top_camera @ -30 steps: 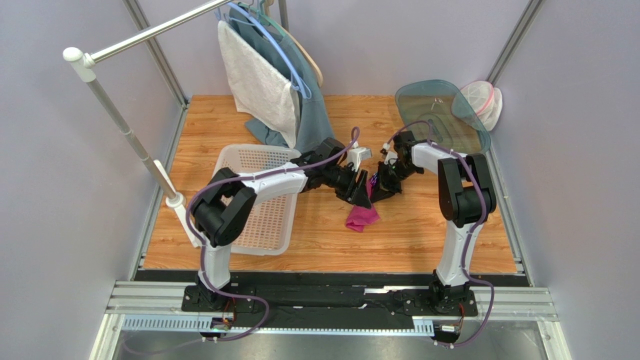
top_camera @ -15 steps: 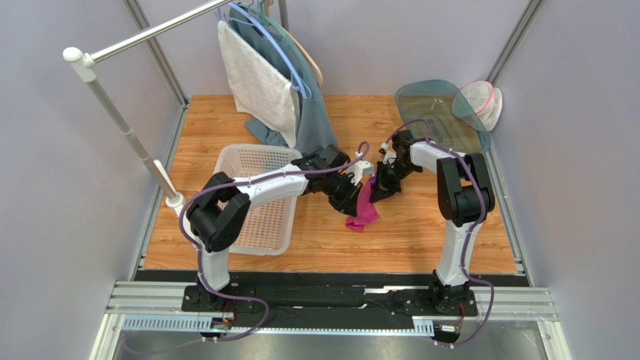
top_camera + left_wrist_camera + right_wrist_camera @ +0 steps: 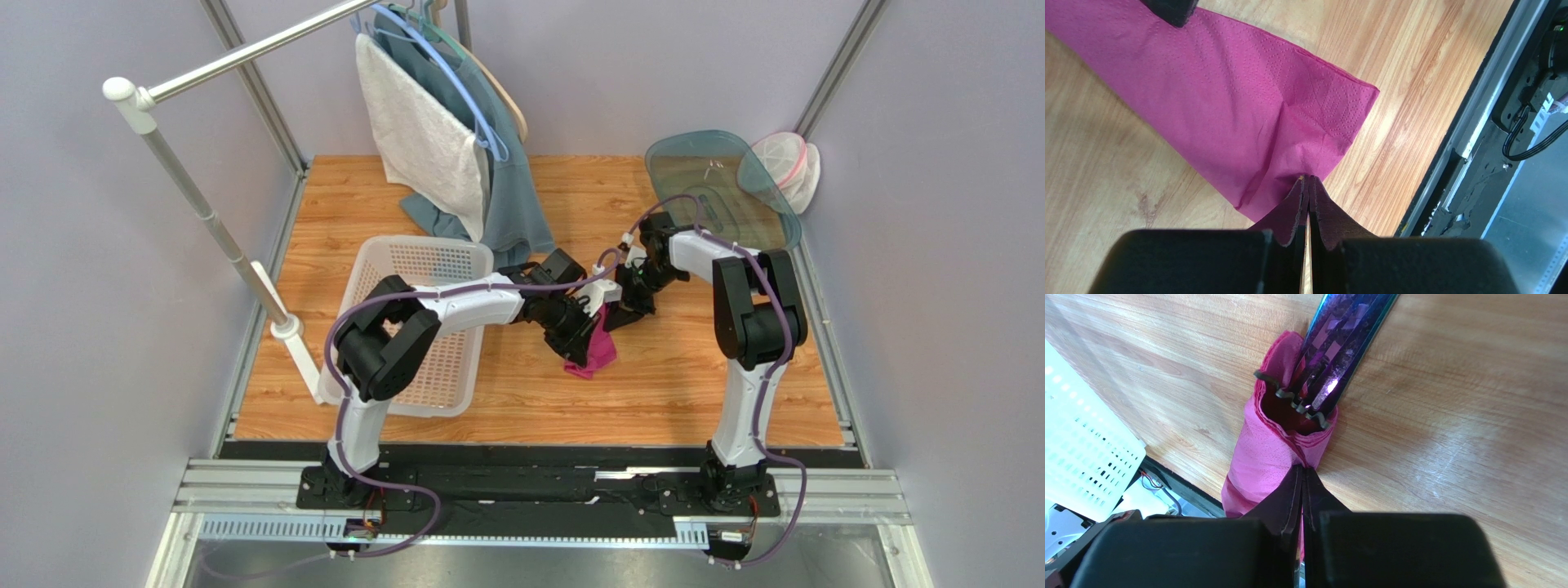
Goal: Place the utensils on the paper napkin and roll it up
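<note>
Both arms meet at the middle of the wooden table (image 3: 687, 380), just right of the white basket (image 3: 417, 248). The left gripper (image 3: 1308, 181) has its fingers pressed tight together, pinching a raised fold near one corner of the paper napkin (image 3: 1229, 104). The rest of that magenta sheet lies spread out flat and creased on the wood beyond it. On the right wrist camera the right gripper (image 3: 1303, 471) is clamped too, its two tips nipping the napkin's edge just where the paper curls into a loose tube. The utensils (image 3: 1343, 337) sit inside that curl. Their shiny purple handles run away across the table towards the far side, and the ends in the pink opening are dark and partly hidden. From above, the napkin shows as a small bunched pink shape just near of the two grippers, which are almost touching each other. Behind them, at the far left, a grey-white towel (image 3: 417, 135) and a teal cloth (image 3: 513, 214) hang from the rail.
</note>
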Motion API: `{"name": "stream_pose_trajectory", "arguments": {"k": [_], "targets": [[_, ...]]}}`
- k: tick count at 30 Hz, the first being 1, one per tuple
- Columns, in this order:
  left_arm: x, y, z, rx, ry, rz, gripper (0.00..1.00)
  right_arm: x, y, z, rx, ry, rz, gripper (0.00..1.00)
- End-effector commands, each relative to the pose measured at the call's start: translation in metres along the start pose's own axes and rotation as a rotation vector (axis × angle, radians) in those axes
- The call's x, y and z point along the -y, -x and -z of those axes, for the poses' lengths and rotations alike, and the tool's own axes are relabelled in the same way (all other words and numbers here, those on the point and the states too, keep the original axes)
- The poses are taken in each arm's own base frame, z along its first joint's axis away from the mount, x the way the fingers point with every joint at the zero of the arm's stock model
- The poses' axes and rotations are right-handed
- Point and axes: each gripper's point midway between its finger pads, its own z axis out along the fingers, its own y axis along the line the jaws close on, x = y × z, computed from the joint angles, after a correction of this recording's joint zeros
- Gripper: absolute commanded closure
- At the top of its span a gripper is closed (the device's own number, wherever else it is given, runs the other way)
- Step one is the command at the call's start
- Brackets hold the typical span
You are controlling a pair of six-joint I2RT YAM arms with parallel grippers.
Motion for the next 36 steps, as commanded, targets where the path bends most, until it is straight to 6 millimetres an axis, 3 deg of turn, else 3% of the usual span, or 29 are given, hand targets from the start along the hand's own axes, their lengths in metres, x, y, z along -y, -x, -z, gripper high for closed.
{"name": "stream_pose_trajectory", "arguments": {"k": [1, 11, 14, 15, 18, 21, 24, 28, 32, 36], "targets": [[0.003, 0.006, -0.008, 0.004, -0.009, -0.022, 0.95, 0.045, 0.018, -0.027, 0.051, -0.190, 0.072, 0.98], [0.000, -0.011, -0.018, -0.044, -0.012, -0.027, 0.99, 0.040, 0.019, -0.024, 0.061, -0.172, 0.074, 0.98], [0.015, 0.000, -0.007, 0.002, -0.067, -0.054, 0.86, 0.041, 0.020, -0.024, 0.062, -0.178, 0.080, 0.98], [0.024, 0.016, 0.006, 0.065, -0.087, -0.085, 0.78, 0.043, 0.020, -0.025, 0.061, -0.182, 0.080, 0.98], [0.041, 0.033, 0.028, 0.127, -0.141, -0.112, 0.67, 0.044, 0.018, -0.026, 0.057, -0.184, 0.083, 0.98], [0.044, 0.047, 0.045, 0.156, -0.168, -0.092, 0.60, 0.045, 0.018, -0.027, 0.058, -0.186, 0.083, 0.98], [0.041, 0.053, 0.053, 0.164, -0.142, -0.099, 0.59, 0.045, 0.019, -0.026, 0.061, -0.185, 0.085, 0.98], [0.026, 0.048, 0.048, 0.135, -0.093, -0.057, 0.61, 0.043, 0.019, -0.027, 0.059, -0.182, 0.088, 0.98], [0.002, 0.041, 0.040, 0.097, -0.035, 0.051, 0.74, 0.044, 0.019, -0.026, 0.062, -0.185, 0.087, 0.98], [-0.004, 0.032, 0.032, 0.060, -0.023, 0.077, 0.84, 0.045, 0.019, -0.026, 0.063, -0.185, 0.084, 0.98]]}}
